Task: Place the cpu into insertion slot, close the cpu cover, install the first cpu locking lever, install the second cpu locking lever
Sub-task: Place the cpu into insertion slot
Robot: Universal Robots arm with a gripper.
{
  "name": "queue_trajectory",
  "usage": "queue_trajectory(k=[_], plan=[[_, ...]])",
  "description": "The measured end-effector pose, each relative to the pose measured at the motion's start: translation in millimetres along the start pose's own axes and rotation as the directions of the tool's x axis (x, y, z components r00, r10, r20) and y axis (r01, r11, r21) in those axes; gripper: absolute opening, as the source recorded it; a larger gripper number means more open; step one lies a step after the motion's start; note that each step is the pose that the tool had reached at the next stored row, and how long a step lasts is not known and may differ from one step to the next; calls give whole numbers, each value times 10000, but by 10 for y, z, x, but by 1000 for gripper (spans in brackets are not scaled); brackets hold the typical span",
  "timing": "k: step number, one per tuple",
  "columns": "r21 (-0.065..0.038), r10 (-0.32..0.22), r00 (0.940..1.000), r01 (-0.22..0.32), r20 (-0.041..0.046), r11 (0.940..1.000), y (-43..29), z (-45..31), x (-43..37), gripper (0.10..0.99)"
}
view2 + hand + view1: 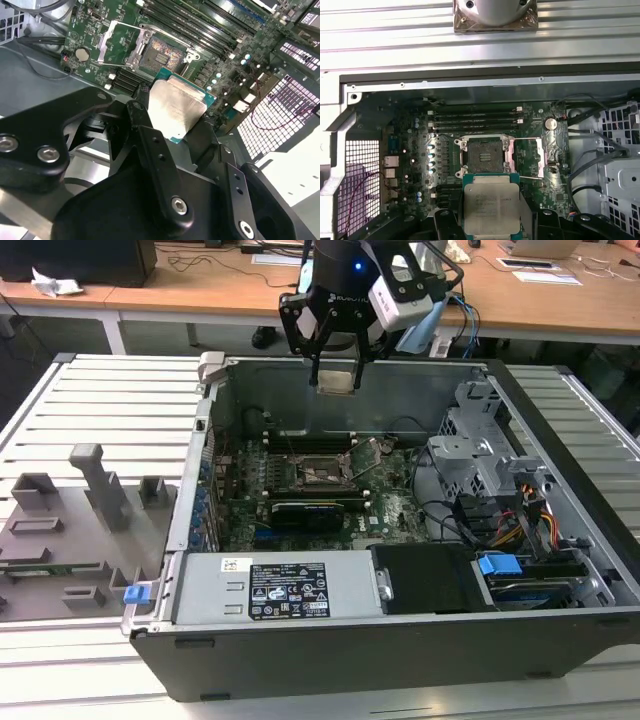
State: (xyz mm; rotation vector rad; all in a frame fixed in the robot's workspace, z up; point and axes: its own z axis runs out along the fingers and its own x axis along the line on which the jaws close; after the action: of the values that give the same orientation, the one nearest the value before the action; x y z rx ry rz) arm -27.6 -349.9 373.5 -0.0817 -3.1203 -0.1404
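1. Gripper [336, 367] is closed to chip width and clamps the cpu [335, 381] by two opposite edges.
2. Cpu hangs in the air near the far wall of the open computer case [400, 660], well above the insertion slot [486, 155].
3. Slot is bare, and the cpu cover [532, 157] is swung open just beside it.

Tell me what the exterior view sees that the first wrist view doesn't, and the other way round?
The exterior view adds the grey parts tray on the exterior view's left, the labelled power supply and the drive cage. The first wrist view adds the round coin battery and a vent grille in the case wall. Both share the pincer holding the cpu, and the empty insertion slot.
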Motion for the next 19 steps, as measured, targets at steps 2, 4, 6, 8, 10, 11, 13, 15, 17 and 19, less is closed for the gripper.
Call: queue_trajectory(k=[2, 4, 6, 8, 10, 11, 13, 15, 17, 19], plan=[[-1, 53, 10000, -53, 5, 10000, 0, 0, 0, 541], [-2, 92, 10000, -92, 8, 10000, 0, 0, 0, 541], [-2, 123, 9999, -123, 12, 9999, 0, 0, 0, 541], [-3, 142, 9999, -142, 13, 9999, 0, 0, 0, 541], [-4, 162, 9999, -162, 15, 9999, 0, 0, 0, 541], [-3, 173, 9998, -173, 16, 9999, 0, 0, 0, 541], [-4, 203, 9998, -203, 18, 9998, 0, 0, 0, 541], [-5, 222, 9998, -222, 20, 9998, 0, 0, 0, 541], [-5, 247, 9997, -247, 22, 9997, 0, 0, 0, 541], [-7, 336, 9994, -336, 30, 9994, 0, 0, 0, 541]])
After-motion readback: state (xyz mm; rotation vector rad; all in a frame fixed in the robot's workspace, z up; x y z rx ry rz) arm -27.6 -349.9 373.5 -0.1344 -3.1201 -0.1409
